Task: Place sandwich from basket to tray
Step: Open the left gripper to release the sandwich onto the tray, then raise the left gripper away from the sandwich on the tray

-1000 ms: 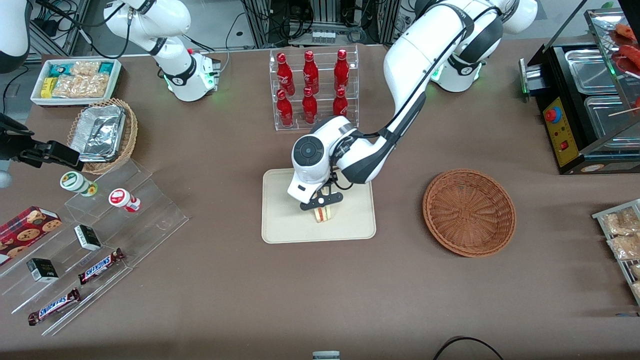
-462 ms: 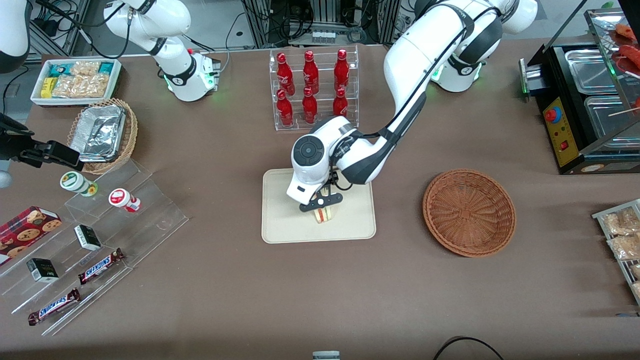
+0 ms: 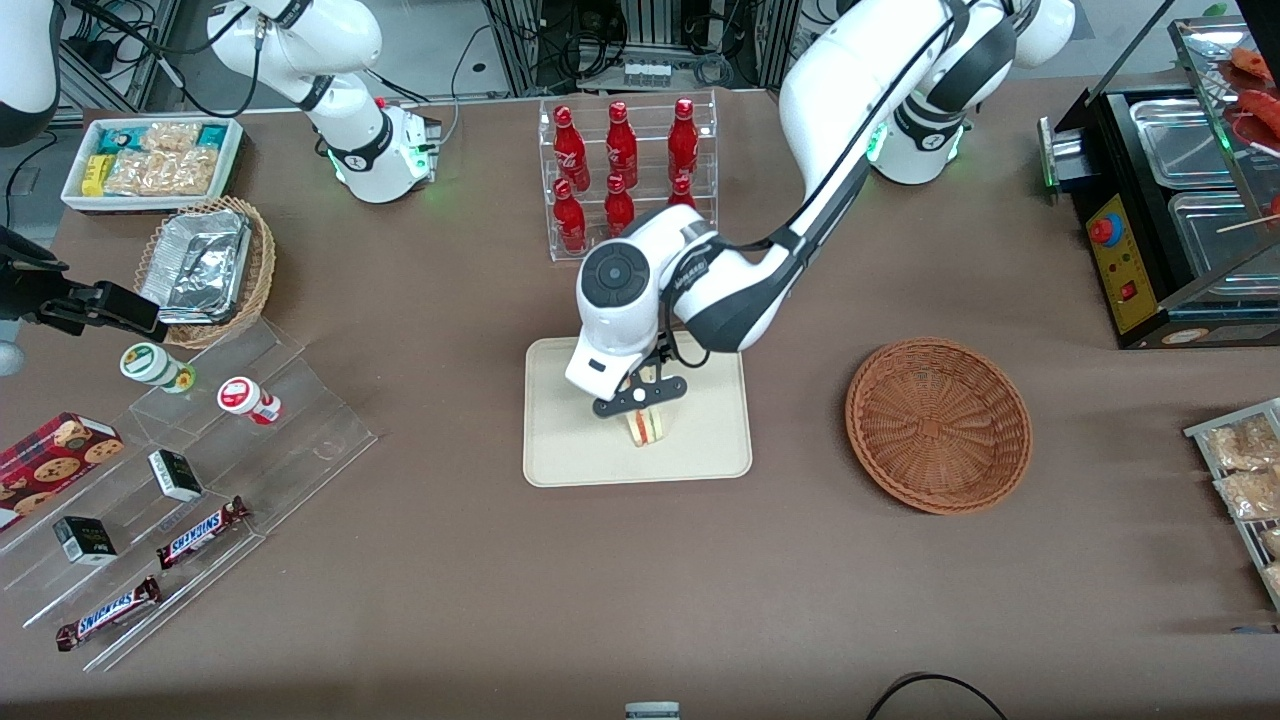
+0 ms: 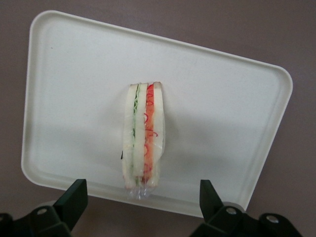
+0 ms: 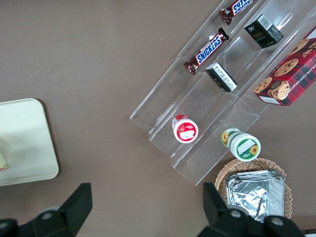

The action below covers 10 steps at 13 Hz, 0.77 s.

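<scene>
The clear-wrapped sandwich [image 3: 648,427] [image 4: 143,136] stands on its edge near the middle of the cream tray [image 3: 560,450] [image 4: 64,98], red and green filling showing. My left gripper [image 3: 640,396] [image 4: 143,200] hangs open just above it, its black fingers [image 4: 74,197] wide apart and clear of the sandwich. The round reddish-brown basket [image 3: 938,425] sits beside the tray toward the working arm's end, with nothing in it.
A clear rack of red bottles [image 3: 625,175] stands farther from the front camera than the tray. Toward the parked arm's end are a stepped acrylic shelf with snacks [image 3: 180,480], a tan wicker basket with foil [image 3: 205,270] and a white snack box [image 3: 150,160]. A black appliance [image 3: 1160,200] stands past the basket.
The left gripper has lifted a little off the sandwich, which stays standing on the tray. The arm's wrist has risen.
</scene>
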{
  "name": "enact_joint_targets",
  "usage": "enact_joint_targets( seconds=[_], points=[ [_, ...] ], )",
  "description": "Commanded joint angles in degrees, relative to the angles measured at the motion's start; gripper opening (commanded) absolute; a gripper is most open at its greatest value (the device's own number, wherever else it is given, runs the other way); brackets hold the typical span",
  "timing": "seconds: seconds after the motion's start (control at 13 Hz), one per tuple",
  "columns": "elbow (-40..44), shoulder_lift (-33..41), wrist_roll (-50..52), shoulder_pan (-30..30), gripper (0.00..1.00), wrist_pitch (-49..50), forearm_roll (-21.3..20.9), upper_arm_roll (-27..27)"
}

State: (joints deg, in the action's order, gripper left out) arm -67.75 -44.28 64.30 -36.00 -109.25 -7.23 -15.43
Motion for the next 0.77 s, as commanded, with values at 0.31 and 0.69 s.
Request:
enact_joint_targets(
  seconds=[0.31, 0.69],
  points=[
    [-0.7, 9.3, -8.7, 5.0, 1.00, 10.0, -0.2, 0.6],
    [-5.0, 15.1, -23.1, 13.8, 1.00, 17.1, 0.7, 0.1]
  ],
)
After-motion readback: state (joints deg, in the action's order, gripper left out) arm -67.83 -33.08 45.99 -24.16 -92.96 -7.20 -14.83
